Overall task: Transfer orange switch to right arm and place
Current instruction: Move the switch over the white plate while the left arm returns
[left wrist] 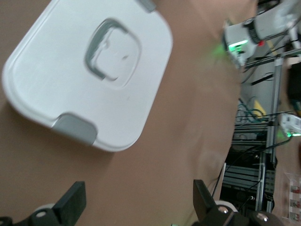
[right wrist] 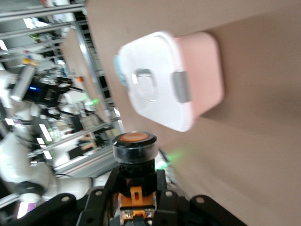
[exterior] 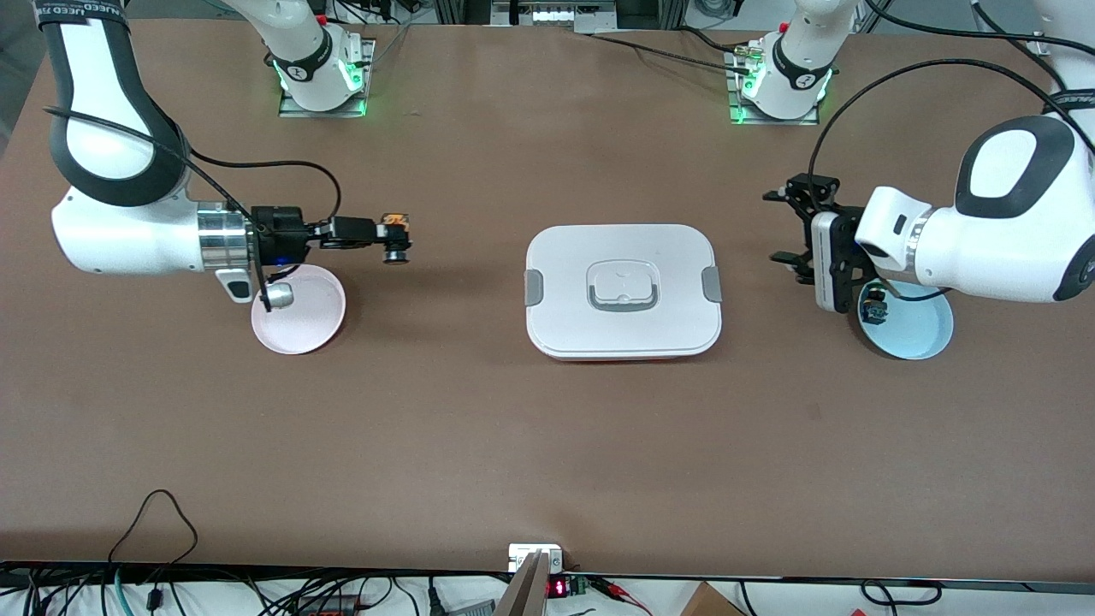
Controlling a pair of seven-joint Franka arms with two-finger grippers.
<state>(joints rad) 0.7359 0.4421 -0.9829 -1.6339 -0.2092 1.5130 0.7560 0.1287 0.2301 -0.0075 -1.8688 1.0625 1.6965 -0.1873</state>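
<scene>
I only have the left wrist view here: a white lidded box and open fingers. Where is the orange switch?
Observer: The right gripper is shut on the orange switch, in the air beside the pink plate.
Operator: What is on that plate?
Observer: Nothing; the plate is empty.
Operator: And my left gripper?
Observer: The left gripper is open and empty, by a blue plate that holds another small switch.
</scene>
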